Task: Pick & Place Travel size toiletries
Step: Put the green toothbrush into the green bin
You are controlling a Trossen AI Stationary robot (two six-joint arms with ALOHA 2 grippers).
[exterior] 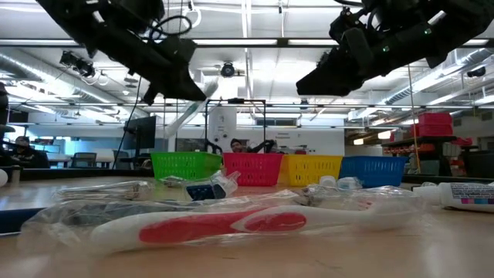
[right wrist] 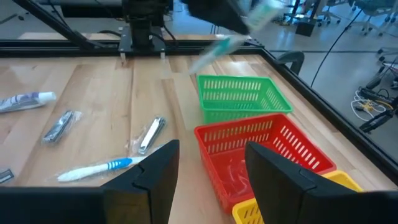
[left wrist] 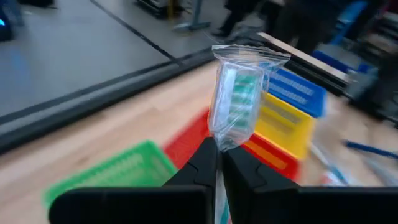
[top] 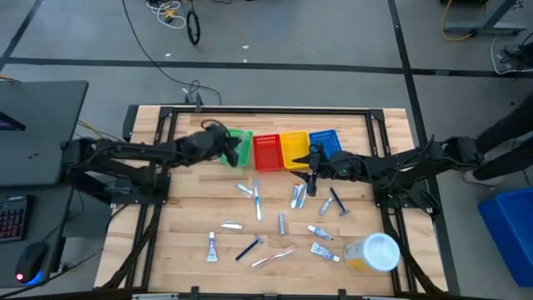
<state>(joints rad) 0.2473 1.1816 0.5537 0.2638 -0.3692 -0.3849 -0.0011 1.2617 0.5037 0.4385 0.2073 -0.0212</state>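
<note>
Wooden slatted table (top: 183, 208) fills centre frame. Big yellow jar with white lid (top: 372, 253) sits lower right. Row of four plastic baskets at upper centre: green basket (top: 241, 147), red basket (top: 267, 152), yellow basket (top: 294, 149), blue basket (top: 326, 142). Left gripper (left wrist: 219, 163) hangs over the green basket, fingers pinched on a clear-bagged toothbrush with green bristles (left wrist: 236, 99). Right gripper (right wrist: 208, 165) hovers near the yellow and red baskets, fingers spread wide, empty. Other small toiletries (top: 275, 225) lie scattered across centre and lower table, including a red-and-white wrapped toothbrush (exterior: 224, 222).
</note>
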